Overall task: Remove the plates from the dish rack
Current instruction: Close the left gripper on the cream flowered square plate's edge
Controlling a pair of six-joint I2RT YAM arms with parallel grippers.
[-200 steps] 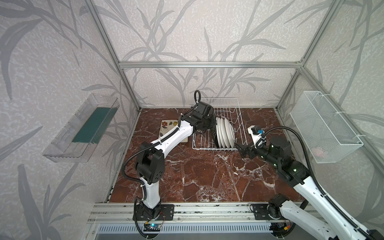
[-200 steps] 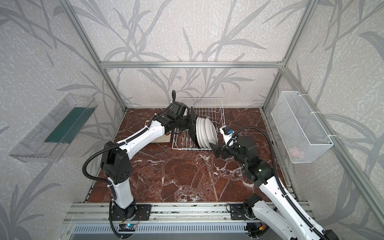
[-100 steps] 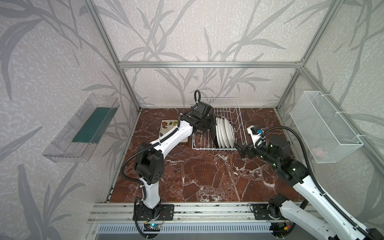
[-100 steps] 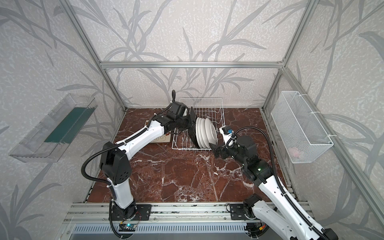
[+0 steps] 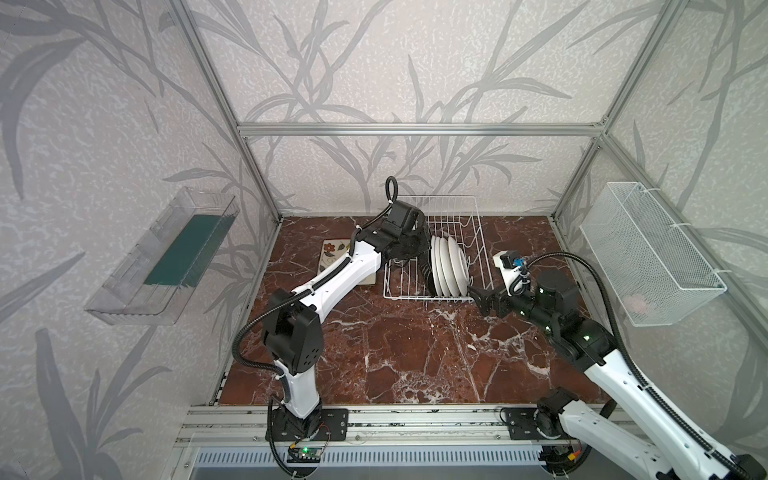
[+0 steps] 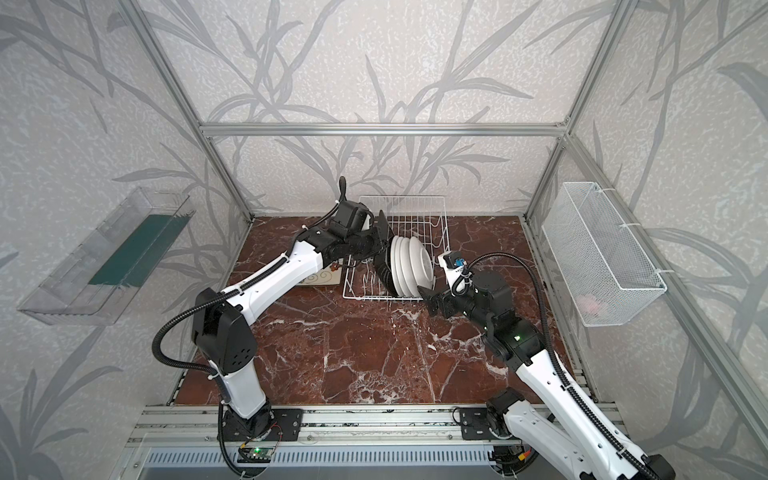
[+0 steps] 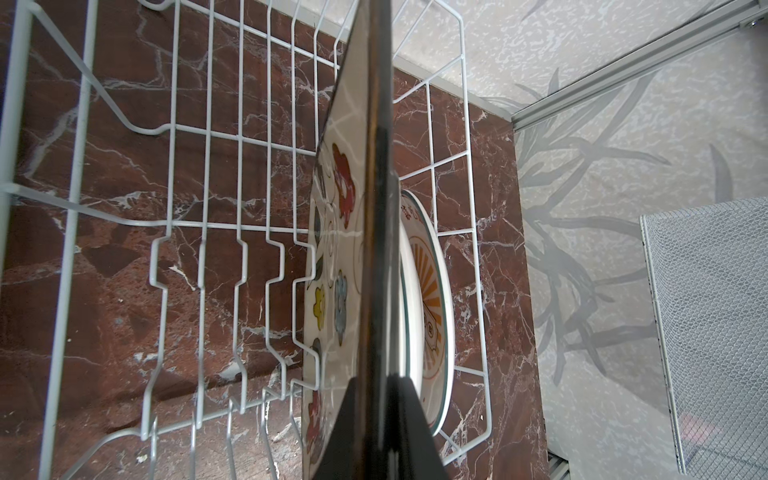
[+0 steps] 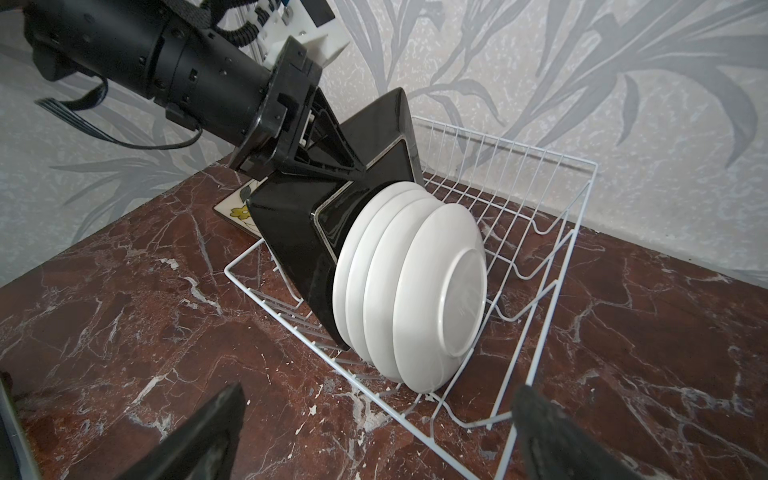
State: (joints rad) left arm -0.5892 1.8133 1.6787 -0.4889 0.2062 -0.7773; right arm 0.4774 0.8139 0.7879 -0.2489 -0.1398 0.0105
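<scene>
The white wire dish rack [image 5: 451, 216] [image 6: 438, 216] stands at the back middle of the table. Several round white plates [image 5: 451, 270] [image 6: 411, 266] [image 8: 415, 291] stand upright in it. Just left of them stands a black-backed square plate [image 8: 291, 241] [image 7: 336, 249], cream face with flowers turned away from them. My left gripper [image 5: 417, 245] [image 6: 380, 245] [image 7: 380, 382] is shut on its top edge. Another flowered square plate [image 5: 332, 253] [image 8: 232, 214] lies flat on the table left of the rack. My right gripper [image 5: 478, 293] [image 6: 428, 297] [image 8: 380, 392] is open and holds nothing, high by the rack's front right corner.
A white fine-mesh basket [image 5: 648, 257] hangs on the right wall and a clear plastic tray [image 5: 166, 257] on the left wall. The red marble table [image 5: 395, 353] spreads in front of the rack, between the two arm bases. Aluminium posts frame the cell.
</scene>
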